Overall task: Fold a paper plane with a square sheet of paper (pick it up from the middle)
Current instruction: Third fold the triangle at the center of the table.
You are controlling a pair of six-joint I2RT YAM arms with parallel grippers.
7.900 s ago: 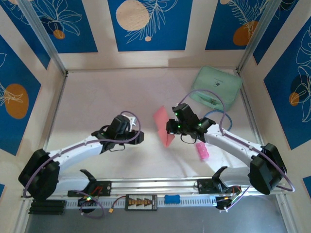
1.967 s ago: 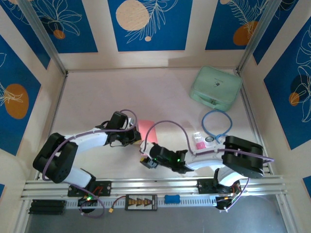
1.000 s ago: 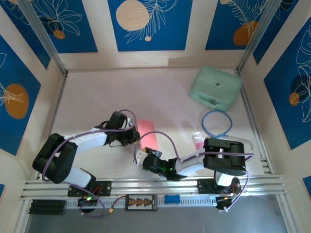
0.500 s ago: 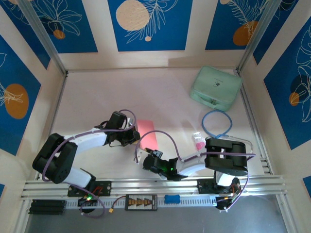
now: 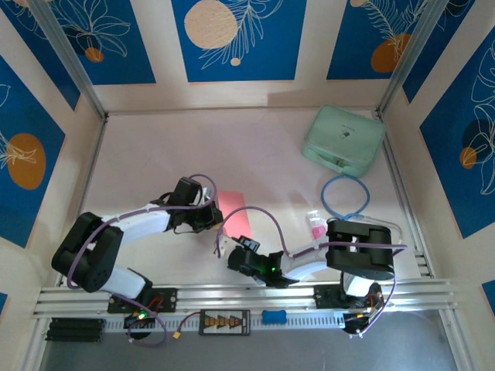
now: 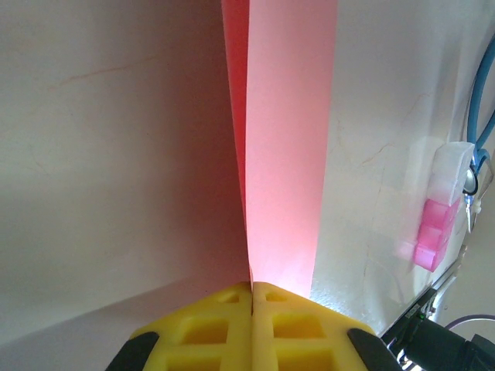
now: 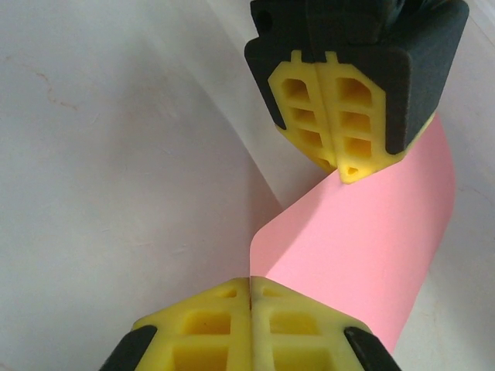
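Note:
The salmon-pink sheet of paper [image 5: 237,219] is folded into a narrow strip and held just off the table between both grippers. My left gripper [image 5: 212,218] is shut on its left edge; in the left wrist view the yellow fingertips [image 6: 232,303] pinch the crease and the paper [image 6: 288,154] runs away from them. My right gripper [image 5: 223,246] is shut on the near corner. In the right wrist view its gripper [image 7: 250,280] meets the curled paper [image 7: 371,247], with the left gripper [image 7: 346,175] pinching the left edge.
A mint-green case [image 5: 344,139] sits at the back right. A blue cable loop [image 5: 346,197] and a small bright-pink stick [image 5: 317,229] lie right of the paper; the stick [image 6: 431,233] also appears in the left wrist view. Aluminium rail [image 5: 247,294] runs along the near edge.
Over eight seconds the right arm swung from the table's middle down to the near left. In the last half second its gripper turned slightly at the paper's near corner; the left arm stayed still.

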